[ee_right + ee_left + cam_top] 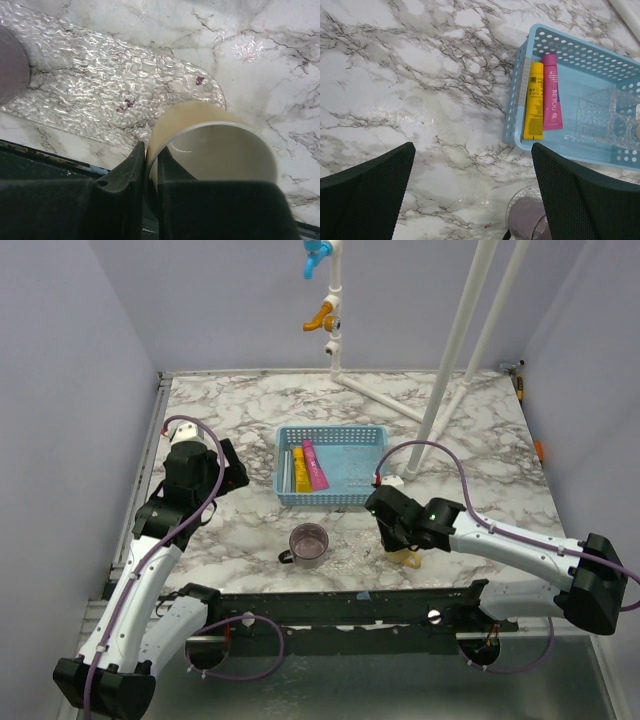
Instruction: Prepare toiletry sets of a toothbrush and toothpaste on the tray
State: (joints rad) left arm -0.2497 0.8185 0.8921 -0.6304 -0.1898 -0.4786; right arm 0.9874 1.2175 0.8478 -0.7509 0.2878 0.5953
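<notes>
1. Near the front edge of the grey-veined white marble table (480, 455), the right gripper (151, 156) is pinched almost closed on the wall of a cream-coloured round plastic cup (215, 150), one finger inside the rim and one outside.
2. The cup stands mouth-up at the rounded corner of the small clear, ripple-textured plastic tray (100, 95). Whether its base is on the tray or just beside it cannot be told. Judgement: a rim pinch suits carrying an open cup upright, probably as the holder for one set.
3. A translucent purple mug (308, 543) stands at the tray's end away from the cup.
4. The left gripper (472, 165) hangs with its jaws spread fully wide, holding nothing, over bare marble beside the light-blue perforated plastic basket (512, 125). Judgement: it is poised for a pick from the basket.
5. Both toothpastes lie flat and touching in the basket, not on the tray: a yellow squeeze tube (535, 102) and a magenta-pink squeeze tube (551, 92). A thin grey strip (524, 82) lies along the basket wall beside them. It is possibly a toothbrush, not certain.
6. Writing: the magenta-pink squeeze tube reads "BE YOU". The print on the yellow squeeze tube is too small to read.
</notes>
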